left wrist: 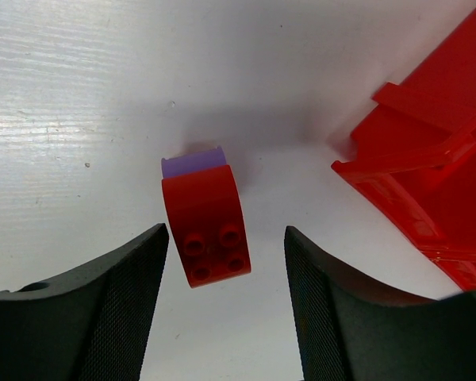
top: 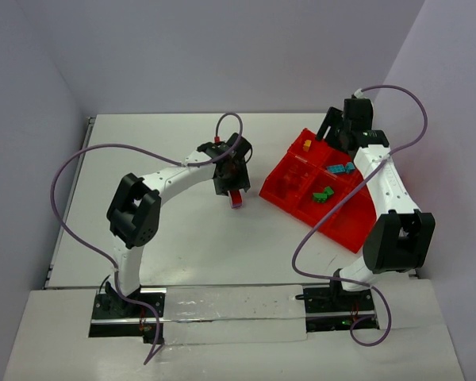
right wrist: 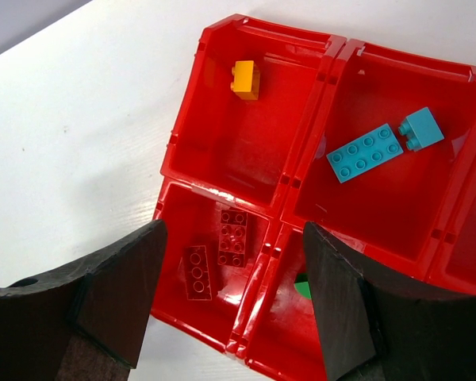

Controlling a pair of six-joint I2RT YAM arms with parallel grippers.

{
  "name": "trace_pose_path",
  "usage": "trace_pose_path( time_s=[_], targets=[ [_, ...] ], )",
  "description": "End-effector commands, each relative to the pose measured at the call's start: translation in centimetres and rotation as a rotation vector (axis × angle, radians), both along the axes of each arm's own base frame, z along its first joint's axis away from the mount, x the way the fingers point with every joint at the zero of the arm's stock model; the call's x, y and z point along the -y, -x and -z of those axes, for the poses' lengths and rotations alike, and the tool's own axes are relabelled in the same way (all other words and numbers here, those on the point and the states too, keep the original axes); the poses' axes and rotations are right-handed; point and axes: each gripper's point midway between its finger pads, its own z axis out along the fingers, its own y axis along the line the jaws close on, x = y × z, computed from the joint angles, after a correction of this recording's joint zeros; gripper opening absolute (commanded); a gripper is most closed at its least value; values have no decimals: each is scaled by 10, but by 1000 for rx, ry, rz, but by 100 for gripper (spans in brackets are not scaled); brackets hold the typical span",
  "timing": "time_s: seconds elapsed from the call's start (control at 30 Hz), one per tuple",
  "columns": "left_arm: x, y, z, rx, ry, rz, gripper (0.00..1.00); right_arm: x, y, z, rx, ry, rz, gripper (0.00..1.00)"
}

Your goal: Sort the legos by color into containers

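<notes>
Left pincer (left wrist: 226,232): studded brick (left wrist: 206,226) lies on the tabletop (left wrist: 79,95) between the fingers, with the rounded piece (left wrist: 192,163) touching its far end. Tray (left wrist: 428,159) sits ahead-right, apart from both.

Right pincer (right wrist: 234,230) is over the tray.
- Compartment directly below: narrow brick (right wrist: 197,272) and wider brick (right wrist: 233,236), side by side.
- Compartment ahead: lone brick (right wrist: 246,79).
- Ahead-right: long brick (right wrist: 365,152) and small brick (right wrist: 420,128), touching.
- By the right finger: half-hidden brick (right wrist: 302,287).

Left arm (top: 174,176): white tubular links, bulky black joint housings.
Right arm (top: 387,181): matching white links, large black housings.
Cables (top: 63,171): thin purple cord, one loose loop per arm.
Bases (top: 127,305): black mounting blocks.
Left gripper (left wrist: 226,238): matte black curved fingers (left wrist: 103,309), finely cross-hatched inner faces.
Right gripper (right wrist: 234,230): matte black curved fingers (right wrist: 103,302), duller grey-brown lower down.
</notes>
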Motion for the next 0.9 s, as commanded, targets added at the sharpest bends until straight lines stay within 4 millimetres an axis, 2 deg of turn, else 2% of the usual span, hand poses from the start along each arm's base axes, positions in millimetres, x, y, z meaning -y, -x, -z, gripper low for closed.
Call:
trace_pose_path(
  time_s=[0.0,0.1,0.2,0.63,0.7,0.87],
  targets=[
    [2,-5,-8,25,-20,4,66,0,-3,-18,55,-2,-8,77],
    [1,-4,-7,25,-27,10,58,0,-4,-18,55,-3,-7,77],
    [1,-4,-6,22,-31,16,52,-11,-4,-18,55,-3,-35,77],
    [1,-1,0,12,-63,48,50,-17,-6,-19,58,-4,-46,77],
    [0,-1,0,11,-62,48,43,-16,-5,-19,57,-2,-43,77],
    [1,-1,-14,26,-60,60,0,-18,-5,-20,59,-6,-51,77]
  ],
)
